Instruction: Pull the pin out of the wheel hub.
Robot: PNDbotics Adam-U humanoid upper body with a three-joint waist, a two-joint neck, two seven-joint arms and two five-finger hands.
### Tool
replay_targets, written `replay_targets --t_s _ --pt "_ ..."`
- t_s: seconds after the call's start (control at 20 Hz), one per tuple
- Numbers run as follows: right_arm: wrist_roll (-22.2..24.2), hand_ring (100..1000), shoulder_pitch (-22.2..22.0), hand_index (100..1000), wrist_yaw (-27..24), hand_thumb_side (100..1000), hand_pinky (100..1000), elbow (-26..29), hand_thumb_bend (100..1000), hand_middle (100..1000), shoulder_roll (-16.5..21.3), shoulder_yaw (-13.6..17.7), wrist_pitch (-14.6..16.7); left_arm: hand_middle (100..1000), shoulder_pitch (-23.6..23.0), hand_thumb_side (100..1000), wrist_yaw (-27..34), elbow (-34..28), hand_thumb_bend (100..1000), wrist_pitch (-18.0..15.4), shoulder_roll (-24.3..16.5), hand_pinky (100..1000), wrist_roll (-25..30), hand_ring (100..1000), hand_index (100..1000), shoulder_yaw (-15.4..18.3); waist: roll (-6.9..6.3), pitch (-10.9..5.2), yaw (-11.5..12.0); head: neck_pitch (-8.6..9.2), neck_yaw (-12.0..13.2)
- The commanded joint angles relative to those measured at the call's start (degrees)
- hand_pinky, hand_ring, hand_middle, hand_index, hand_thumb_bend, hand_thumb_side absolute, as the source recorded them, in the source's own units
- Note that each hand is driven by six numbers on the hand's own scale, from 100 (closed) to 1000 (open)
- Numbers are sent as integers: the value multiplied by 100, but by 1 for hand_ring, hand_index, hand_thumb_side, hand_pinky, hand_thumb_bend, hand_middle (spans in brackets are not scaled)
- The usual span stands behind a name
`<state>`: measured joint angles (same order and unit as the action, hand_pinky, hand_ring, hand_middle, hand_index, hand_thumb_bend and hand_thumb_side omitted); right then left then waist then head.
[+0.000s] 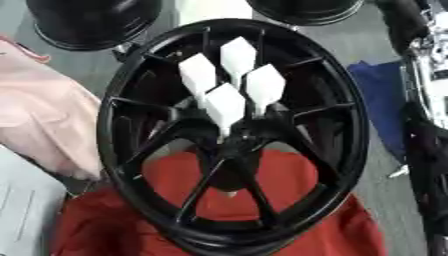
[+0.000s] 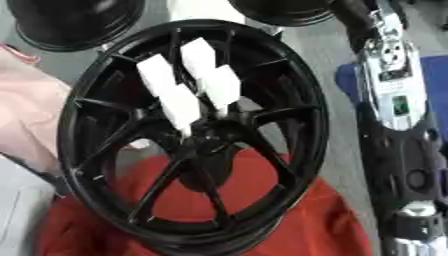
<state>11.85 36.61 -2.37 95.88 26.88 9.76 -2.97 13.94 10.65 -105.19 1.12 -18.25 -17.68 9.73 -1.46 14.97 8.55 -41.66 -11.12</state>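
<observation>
A black spoked wheel hub [image 1: 346,125] stands tilted in the middle of the view, on a red cloth [image 1: 297,180]. Several white, block-shaped pins [image 1: 225,105] stick out of its centre towards me, bunched close together; one more of them is the pin [image 1: 264,85] on the right. My right arm [image 2: 398,100], silver and black, runs down the right edge beside the wheel and is apart from it. My right hand shows at the top right in both views, and nothing touches the pins.
Two more black wheels [image 1: 92,22] [image 1: 306,10] lie beyond the hub at the top. A pink cloth [image 1: 44,115] lies to the left, a blue cloth [image 1: 381,95] to the right, a pale grey sheet [image 1: 22,200] at lower left.
</observation>
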Motion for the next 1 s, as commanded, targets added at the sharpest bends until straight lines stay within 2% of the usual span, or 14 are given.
replay_targets --t_s 0.05,0.3,0.55,0.8,0.85,1.0 --pt "287 795 276 690 -75 445 923 -67 100 674 626 -366 192 549 -11 632 -48 -92 465 -5 -234 674 -21 594 671 66 109 -75 -16 47 41" --pt "734 797 838 703 53 452 913 -396 100 684 1353 -1073 595 550 -66 633 -89 -84 464 -2 -343 674 -22 594 671 70 207 -101 -66 12 102" --pt "1213 803 1318 719 0 455 906 -668 146 700 2133 -1846 1073 550 -75 633 -99 -85 463 1 -383 674 -29 594 670 75 260 -115 -74 4 110" --pt "1702 815 1483 739 -76 455 901 -331 200 723 2926 -2378 1561 550 -58 634 -102 -84 462 6 -406 674 4 594 670 44 282 -90 -31 69 48" --pt "1880 819 1473 744 -99 457 901 -221 213 729 3088 -2433 1676 551 -49 634 -101 -84 461 6 -407 675 12 594 670 36 283 -82 -15 87 30" --pt "3302 827 1582 753 -341 473 903 -189 236 741 3271 -2279 2053 551 -49 635 -105 -79 461 9 -416 675 33 594 670 21 286 -72 -14 121 21"
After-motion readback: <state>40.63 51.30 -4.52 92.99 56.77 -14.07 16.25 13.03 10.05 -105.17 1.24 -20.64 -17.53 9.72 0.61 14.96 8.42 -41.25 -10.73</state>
